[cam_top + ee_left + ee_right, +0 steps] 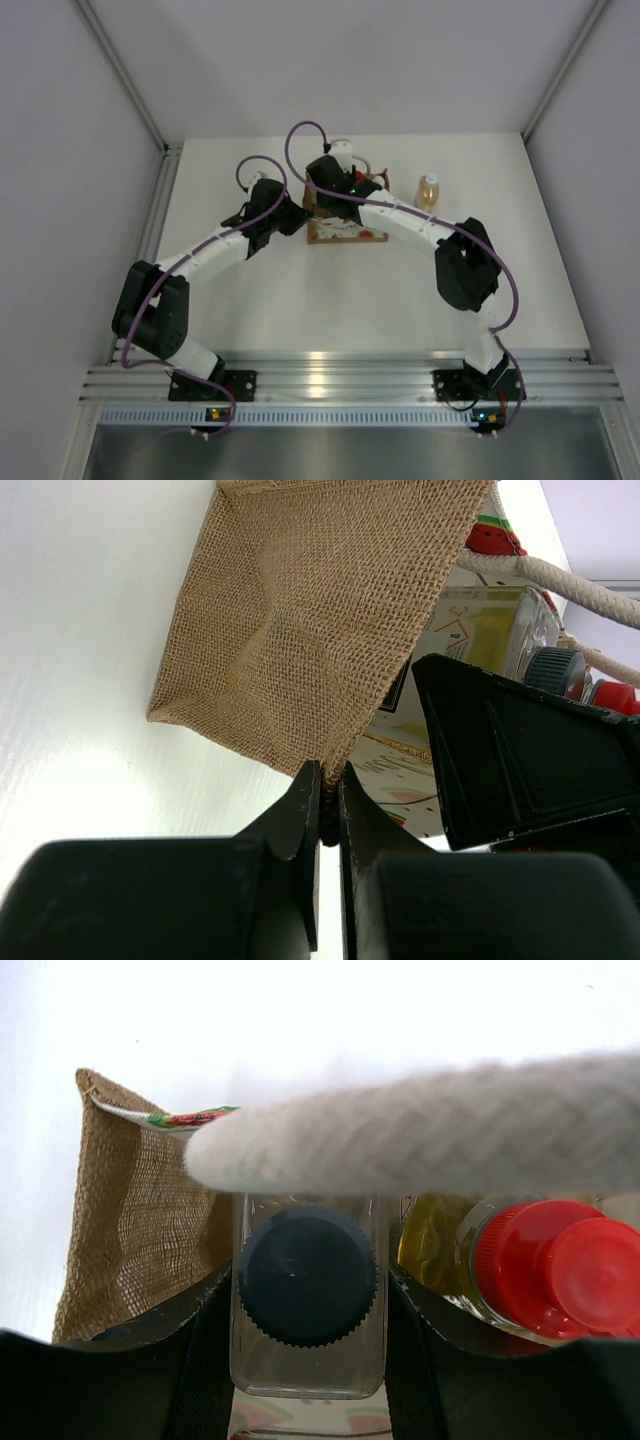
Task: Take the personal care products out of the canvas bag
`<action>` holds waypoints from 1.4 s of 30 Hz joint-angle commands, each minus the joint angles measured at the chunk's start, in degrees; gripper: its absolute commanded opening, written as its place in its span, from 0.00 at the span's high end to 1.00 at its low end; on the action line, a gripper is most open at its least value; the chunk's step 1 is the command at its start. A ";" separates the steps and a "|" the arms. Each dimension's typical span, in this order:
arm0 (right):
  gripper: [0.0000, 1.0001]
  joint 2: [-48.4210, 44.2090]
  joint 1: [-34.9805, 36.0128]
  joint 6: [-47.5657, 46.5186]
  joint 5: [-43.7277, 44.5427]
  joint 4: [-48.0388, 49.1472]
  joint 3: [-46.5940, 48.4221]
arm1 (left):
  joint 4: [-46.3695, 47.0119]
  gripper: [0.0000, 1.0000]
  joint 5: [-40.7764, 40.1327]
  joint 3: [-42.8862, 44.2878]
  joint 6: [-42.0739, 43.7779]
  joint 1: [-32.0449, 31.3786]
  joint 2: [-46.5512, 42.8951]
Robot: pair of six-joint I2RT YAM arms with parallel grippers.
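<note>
The canvas bag point(346, 226) lies at the table's far middle, its burlap side point(310, 610) towards the left wrist camera. My left gripper point(330, 780) is shut on the bag's upper front corner; it also shows in the top view point(296, 216). My right gripper point(307, 1278) reaches into the bag's mouth point(336, 186), its jaws pressed against both sides of the squarish pale bottle with the dark grey cap point(307, 1275). The yellow-amber bottle with the red cap point(560, 1270) lies beside it inside the bag. One slim amber bottle with a white cap point(428, 192) stands right of the bag. The other slim bottle is hidden.
A whitish rope handle point(420, 1140) crosses just above the two bottles in the right wrist view. The right arm point(465, 265) bends over the table's right half. The enclosure's walls and posts point(165, 150) bound the white table point(300, 290).
</note>
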 commanded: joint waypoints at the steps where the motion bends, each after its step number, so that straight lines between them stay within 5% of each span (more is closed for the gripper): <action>1: 1.00 -3.63 0.05 -4.02 -0.05 0.69 6.03 | -0.56 1.00 -0.91 1.37 -0.07 0.89 -0.60; 10: 1.00 -11.10 1.63 -12.83 -2.87 5.35 4.98 | -0.56 1.00 -0.83 1.28 -0.60 0.89 -0.51; 30: 1.00 -28.85 3.04 -15.55 -10.77 4.65 3.13 | -0.64 1.00 -1.18 1.72 -1.21 0.80 0.02; 42: 1.00 -37.90 12.26 -19.60 -16.42 -1.59 -0.63 | -0.64 1.00 -1.88 1.28 -1.12 0.89 0.02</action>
